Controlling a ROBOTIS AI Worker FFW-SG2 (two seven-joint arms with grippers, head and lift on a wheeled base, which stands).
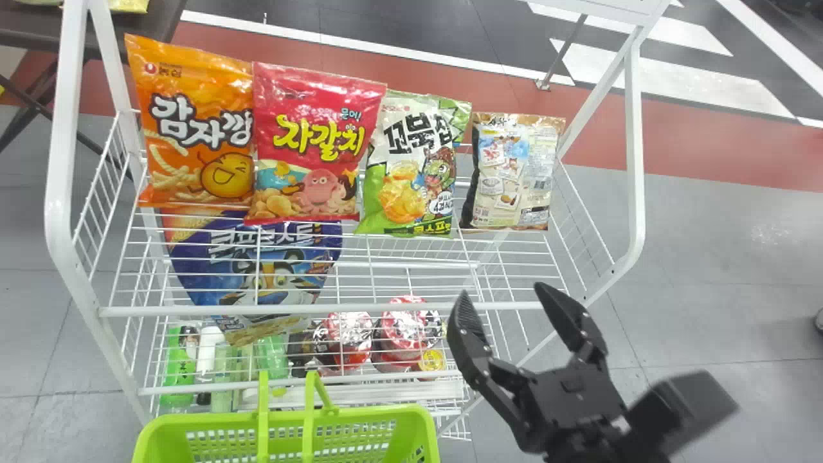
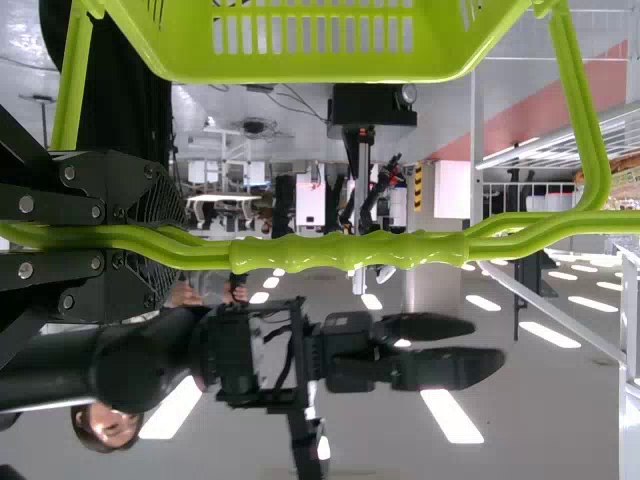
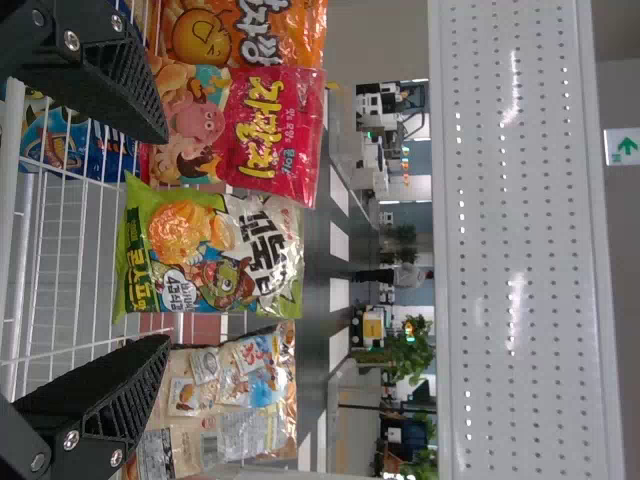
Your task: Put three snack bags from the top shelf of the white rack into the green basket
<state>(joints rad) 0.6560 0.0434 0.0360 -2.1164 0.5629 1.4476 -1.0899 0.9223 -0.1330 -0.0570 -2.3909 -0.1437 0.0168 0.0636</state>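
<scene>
Grey floor (image 1: 707, 257) w/ a reddish band (image 1: 681, 138) behind the rack (image 1: 635, 161), plus black & white stripes past it. Head view: 4 bags in a row on the top shelf (image 1: 386, 307), L to R: orange bag (image 1: 193, 148), red bag (image 1: 308, 154), green bag (image 1: 411, 173), beige bag (image 1: 511, 173), back side showing. Blue bag (image 1: 270, 276) on a lower level, bottles (image 1: 177, 373) & red cups (image 1: 405, 328) lower still. Green basket (image 1: 360, 416) at bottom edge, in front of rack, handle (image 1: 308, 418) up. R gripper (image 1: 505, 297) near the shelf's front R corner, fingers spread w/ a gap btwn, nothing held, apart from all 4 bags. L wrist view: L gripper (image 2: 165, 238) pinching the basket's handle, a finger either side of it; ceiling lights (image 2: 455, 415) in bkgd. R gripper hangs farther off, beyond the handle. R wrist view: R gripper (image 3: 165, 240) fingers wide apart, green bag lined up w/ the gap, red bag & beige bag on either side of it, orange bag past the red one. White panel (image 3: 530, 200) w/ small holes above the bags, plants (image 3: 405, 360) & a green sign (image 3: 626, 146) in bkgd.
</scene>
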